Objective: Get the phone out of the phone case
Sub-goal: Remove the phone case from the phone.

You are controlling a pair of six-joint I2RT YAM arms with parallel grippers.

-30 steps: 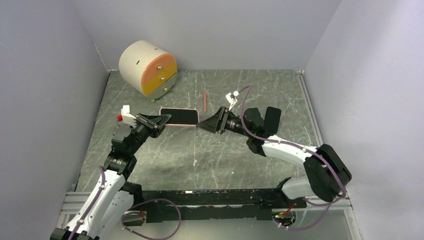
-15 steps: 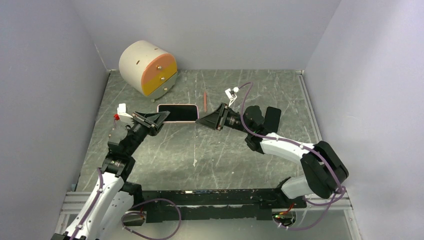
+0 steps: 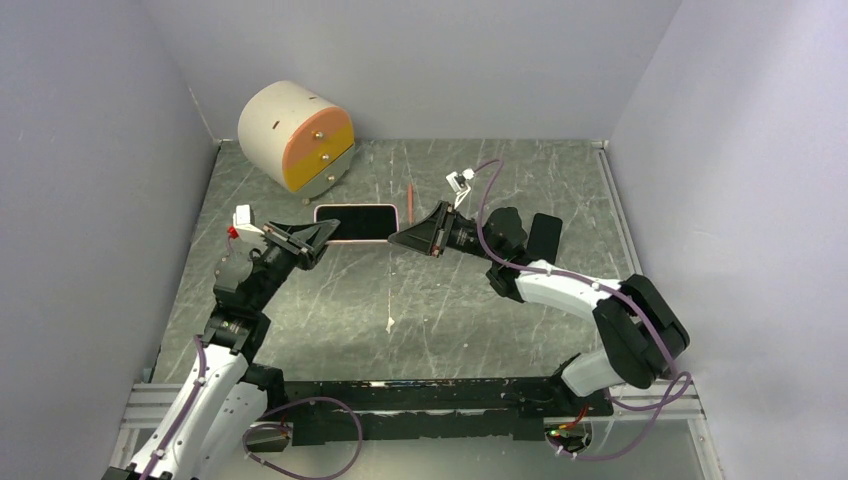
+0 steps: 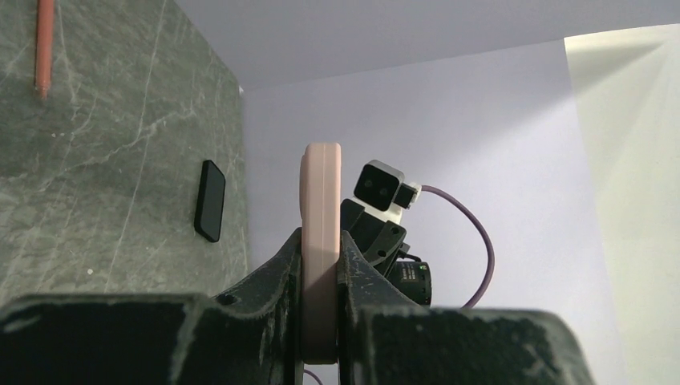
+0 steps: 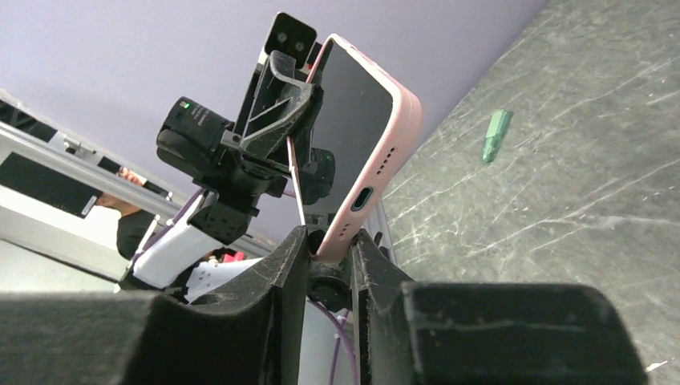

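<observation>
Pink phone case [image 4: 320, 233], with the phone [image 5: 351, 104] seated in it, is held in the air between the two hands over the back half of the desk [image 3: 450, 300]. It sits just to the left of a red pencil [image 3: 410, 203].

Hand state:
- The left hand [image 3: 320, 234] is clamped narrow on one short end of the case, with a finger pressed on each flat face.
- The right hand [image 3: 398, 240] has its fingers drawn in on the opposite end, pinching the corner beside the charging port.

Condition of item:
- The screen is dark and unlit.
- The pink rim runs unbroken round every visible edge, with rounded corners.
- The port cut-out and small holes show on the bottom end.
- No lip is peeled back and no gap shows between glass and rim.

Progress: the item is picked up and gripped at both ends. In my judgement, separation has not begun. Freeing a corner of the case and working the phone out both remain.
</observation>
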